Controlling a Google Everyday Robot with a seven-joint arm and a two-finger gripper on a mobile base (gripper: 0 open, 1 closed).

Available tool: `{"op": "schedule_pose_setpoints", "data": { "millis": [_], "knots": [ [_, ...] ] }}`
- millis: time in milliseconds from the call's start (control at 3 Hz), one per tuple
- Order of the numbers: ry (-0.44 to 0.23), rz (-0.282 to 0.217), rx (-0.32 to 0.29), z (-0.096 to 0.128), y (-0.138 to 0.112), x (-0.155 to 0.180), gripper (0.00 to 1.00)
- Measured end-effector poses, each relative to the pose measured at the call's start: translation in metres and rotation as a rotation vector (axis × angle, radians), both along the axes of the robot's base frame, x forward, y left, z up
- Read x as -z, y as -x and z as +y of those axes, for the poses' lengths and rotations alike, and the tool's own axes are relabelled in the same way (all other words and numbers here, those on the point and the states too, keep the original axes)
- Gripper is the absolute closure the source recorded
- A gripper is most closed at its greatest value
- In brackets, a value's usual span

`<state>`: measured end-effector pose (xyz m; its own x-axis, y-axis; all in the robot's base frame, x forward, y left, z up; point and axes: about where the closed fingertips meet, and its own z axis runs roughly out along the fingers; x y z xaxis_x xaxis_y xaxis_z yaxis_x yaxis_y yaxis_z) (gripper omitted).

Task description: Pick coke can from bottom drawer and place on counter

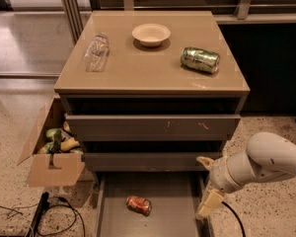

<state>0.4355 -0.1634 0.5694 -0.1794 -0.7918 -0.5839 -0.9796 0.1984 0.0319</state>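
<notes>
The gripper hangs at the right rim of the bottom drawer, jaws spread wide, gripping nothing; the coke can lies apart inside.

On your table you have a clear bottle lying at 9 o'clock, a white bowl at 12 and a green can on its side at 3. An open cardboard box stands on the floor at 8 o'clock. The jaws, spread apart, hang at 5 o'clock.

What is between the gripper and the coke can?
Only the bare floor of the bottom drawer, in the camera view. The gripper hangs open at the drawer's right edge; the coke can lies inside.
</notes>
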Motion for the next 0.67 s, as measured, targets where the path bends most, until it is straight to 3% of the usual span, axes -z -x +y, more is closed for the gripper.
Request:
{"op": "schedule_pose_setpoints", "data": {
  "millis": [333,667],
  "knots": [
    [0.0,0.0,0.0,0.0,0.0,0.0,0.0],
    [-0.036,0.037,0.013,0.012,0.005,0.022,0.0]
  ]
}}
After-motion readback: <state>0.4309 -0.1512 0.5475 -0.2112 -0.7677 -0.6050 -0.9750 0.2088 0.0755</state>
